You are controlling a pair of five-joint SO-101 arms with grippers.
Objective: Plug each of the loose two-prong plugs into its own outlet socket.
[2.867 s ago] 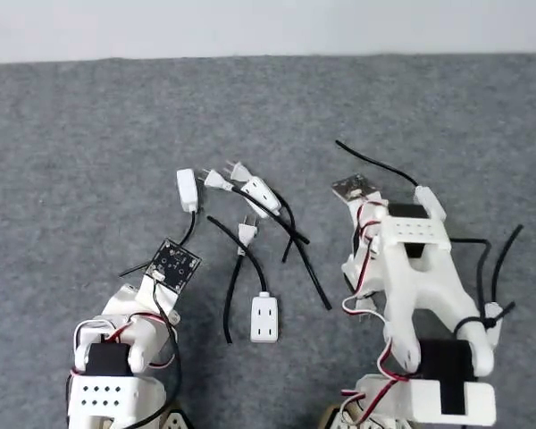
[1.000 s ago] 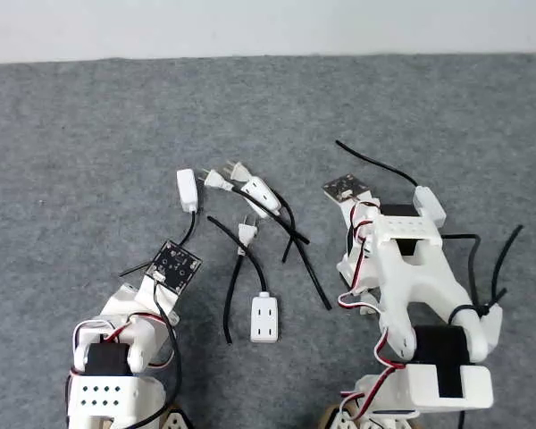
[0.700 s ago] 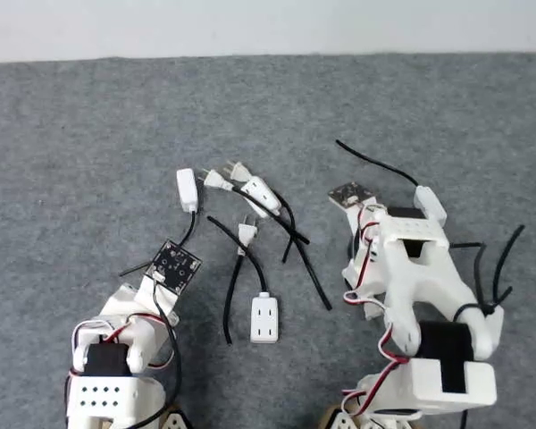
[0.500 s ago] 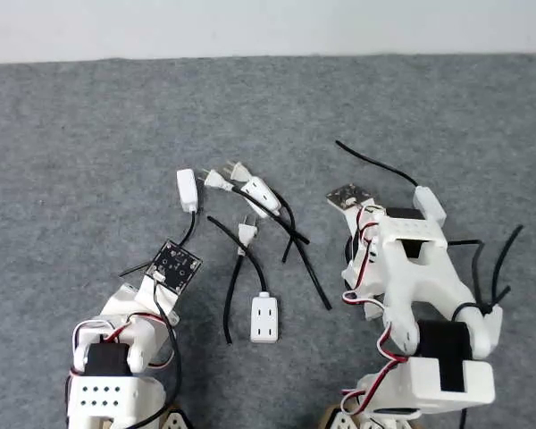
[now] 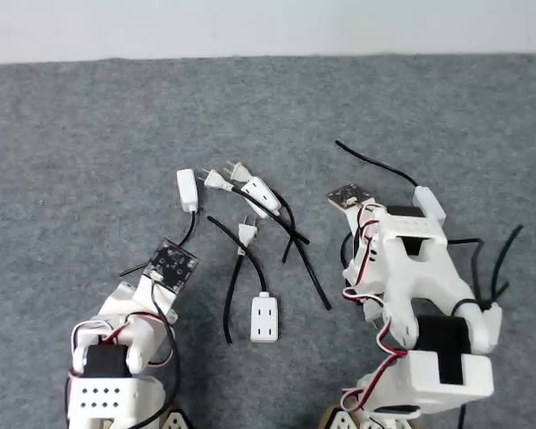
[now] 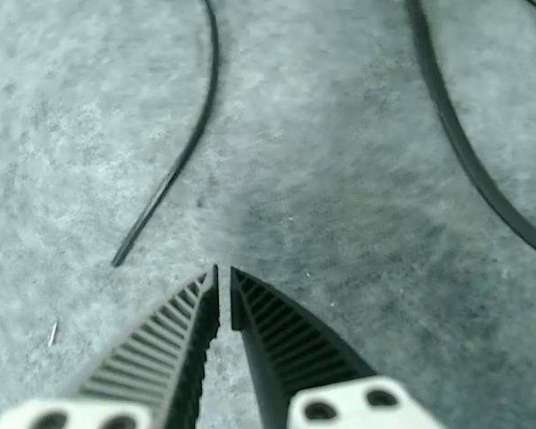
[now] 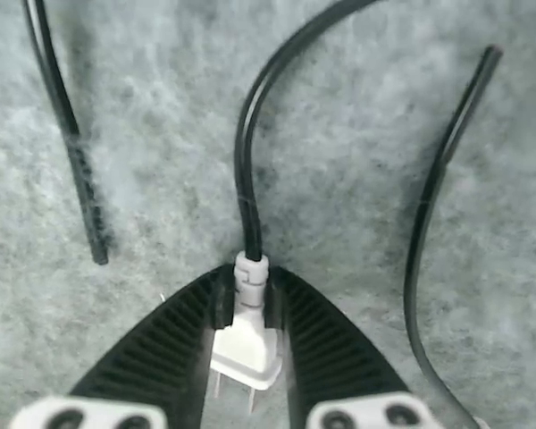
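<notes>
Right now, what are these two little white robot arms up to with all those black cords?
The right gripper is clamped on a white two-prong plug with a black cord, above the grey felt table. The left gripper is shut on nothing over bare felt. Between the arms lie a loose white plug and a white outlet block with nothing plugged into it.

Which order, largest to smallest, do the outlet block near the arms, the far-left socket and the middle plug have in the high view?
1. outlet block, clearly the widest
2. left socket, similar length but narrower
3. middle plug, the smallest
</notes>
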